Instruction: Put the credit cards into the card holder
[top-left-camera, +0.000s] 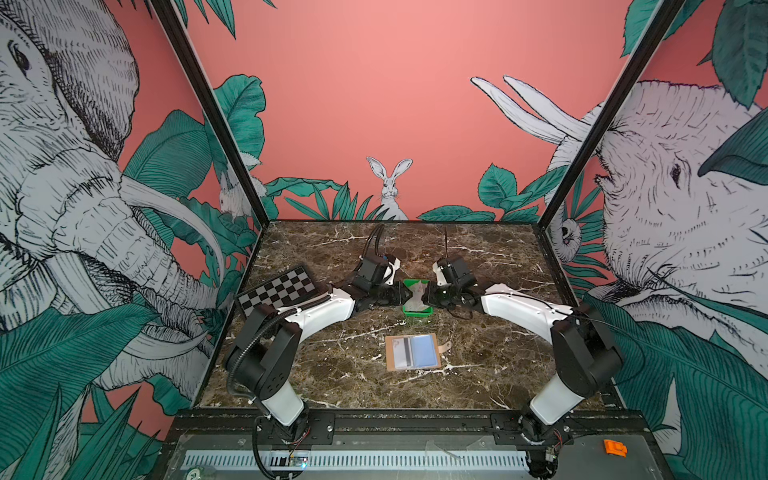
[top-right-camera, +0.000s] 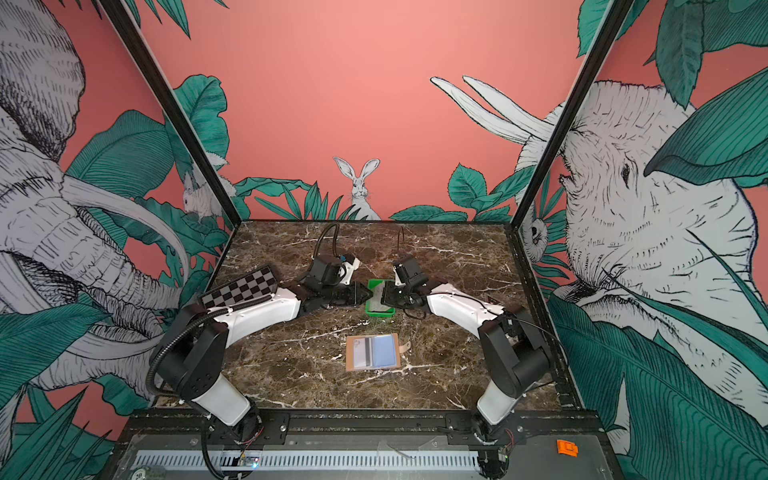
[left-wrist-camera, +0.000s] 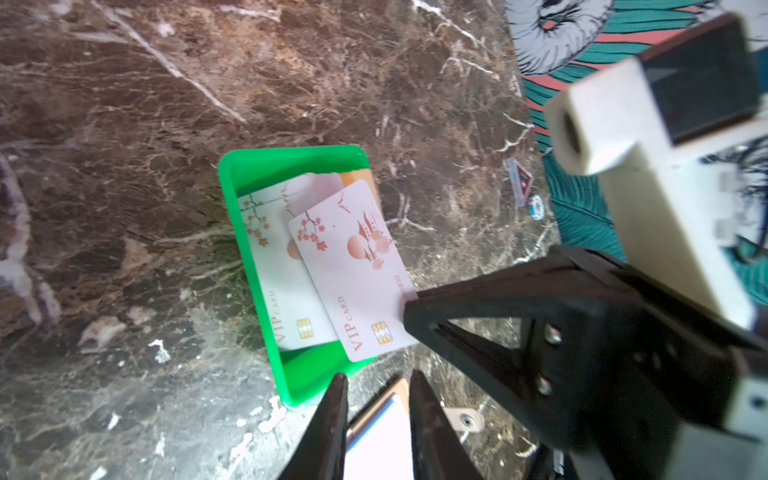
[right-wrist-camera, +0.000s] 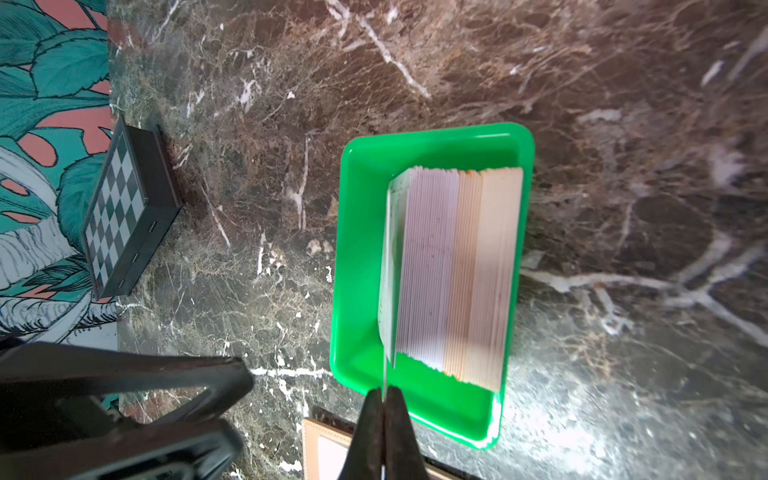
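A green tray (top-left-camera: 417, 311) at mid-table holds a stack of whitish and beige credit cards (right-wrist-camera: 453, 270). My right gripper (right-wrist-camera: 384, 390) is shut on one card (left-wrist-camera: 353, 270), pink-white with "VIP CARD" print. It pinches the card by a long edge, and the card is tilted up over the tray, above another card (left-wrist-camera: 274, 266). My left gripper (left-wrist-camera: 377, 380) hovers at the tray's opposite side, jaws a little apart and empty. The tan card holder (top-left-camera: 412, 352) lies open nearer the front. One card with a dark stripe sits in its left sleeve.
A folded chessboard box (top-left-camera: 278, 290) lies at the left edge of the marble table. A small round chip (left-wrist-camera: 537, 206) and a small triangular piece (left-wrist-camera: 519, 178) rest near the right wall. Both arms meet over the tray.
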